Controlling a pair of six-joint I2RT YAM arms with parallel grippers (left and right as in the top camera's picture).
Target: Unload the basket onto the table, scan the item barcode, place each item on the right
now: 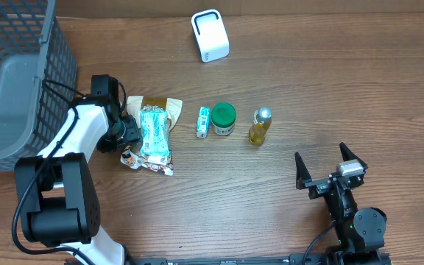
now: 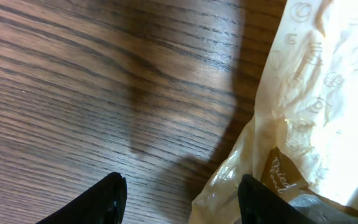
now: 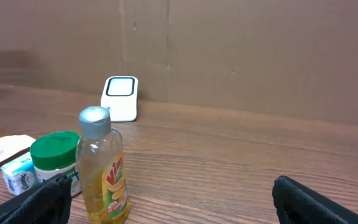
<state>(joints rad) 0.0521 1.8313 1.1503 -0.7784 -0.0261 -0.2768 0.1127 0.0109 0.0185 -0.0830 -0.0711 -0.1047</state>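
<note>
A tan snack bag (image 1: 154,131) with a teal packet on top lies flat on the table, left of centre. My left gripper (image 1: 126,135) is low at the bag's left edge. In the left wrist view it (image 2: 182,190) is open. The bag's crinkled edge (image 2: 303,106) reaches into the gap beside the right finger (image 2: 260,202), and bare wood fills the remainder. The white barcode scanner (image 1: 210,35) stands at the back; it also appears in the right wrist view (image 3: 120,98). My right gripper (image 1: 321,156) rests open near the front right and holds nothing (image 3: 173,205).
A small teal box (image 1: 203,121), a green-lidded jar (image 1: 223,119) and a yellow liquid bottle (image 1: 260,126) stand in a row right of the bag. A grey mesh basket (image 1: 46,81) fills the far left corner.
</note>
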